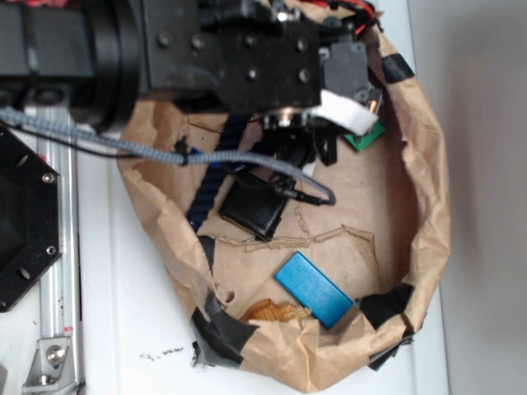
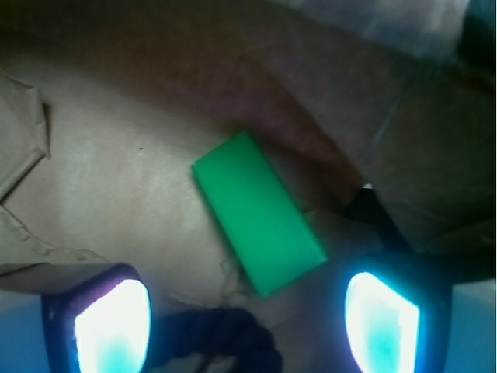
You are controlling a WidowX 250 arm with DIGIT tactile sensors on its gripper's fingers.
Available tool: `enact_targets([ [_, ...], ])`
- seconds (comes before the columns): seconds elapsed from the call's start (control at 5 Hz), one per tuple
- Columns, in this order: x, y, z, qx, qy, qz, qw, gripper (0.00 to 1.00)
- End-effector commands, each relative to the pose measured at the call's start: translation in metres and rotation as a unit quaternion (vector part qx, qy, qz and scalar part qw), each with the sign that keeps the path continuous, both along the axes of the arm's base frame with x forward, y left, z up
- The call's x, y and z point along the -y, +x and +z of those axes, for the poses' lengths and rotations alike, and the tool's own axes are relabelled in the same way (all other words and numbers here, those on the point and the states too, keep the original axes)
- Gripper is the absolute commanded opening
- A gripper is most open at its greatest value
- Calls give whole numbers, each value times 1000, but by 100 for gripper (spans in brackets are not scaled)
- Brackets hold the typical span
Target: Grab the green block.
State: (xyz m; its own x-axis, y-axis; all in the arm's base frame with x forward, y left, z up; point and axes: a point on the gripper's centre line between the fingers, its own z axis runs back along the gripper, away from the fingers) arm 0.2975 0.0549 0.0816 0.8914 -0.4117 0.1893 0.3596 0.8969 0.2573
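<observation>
The green block (image 2: 258, 213) lies flat and slanted on the brown paper floor in the wrist view, a little ahead of my fingers. In the exterior view only a corner of the green block (image 1: 365, 138) peeks out under the arm at the upper right of the paper nest. My gripper (image 2: 247, 326) is open, its two glowing pads (image 2: 112, 326) wide apart with nothing between them; the block's near end sits just above the gap. In the exterior view my gripper (image 1: 325, 146) hangs over the nest, mostly hidden by the arm's body.
A crumpled brown paper wall (image 1: 428, 214) patched with black tape rings the area. Inside lie a blue block (image 1: 314, 289), a black square wallet-like item (image 1: 254, 207) and a dark braided cord (image 1: 216, 177). A grey cable (image 1: 99, 141) crosses the left rim.
</observation>
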Motion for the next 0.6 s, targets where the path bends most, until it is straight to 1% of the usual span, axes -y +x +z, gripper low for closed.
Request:
enact_targets([
  [0.0,-19,20,18,32,-6,-17,999,100],
  [0.2,-18,26,1,19,-9,-40,999,100],
  [0.4,-21,28,-15,19,0,-35,999,100],
])
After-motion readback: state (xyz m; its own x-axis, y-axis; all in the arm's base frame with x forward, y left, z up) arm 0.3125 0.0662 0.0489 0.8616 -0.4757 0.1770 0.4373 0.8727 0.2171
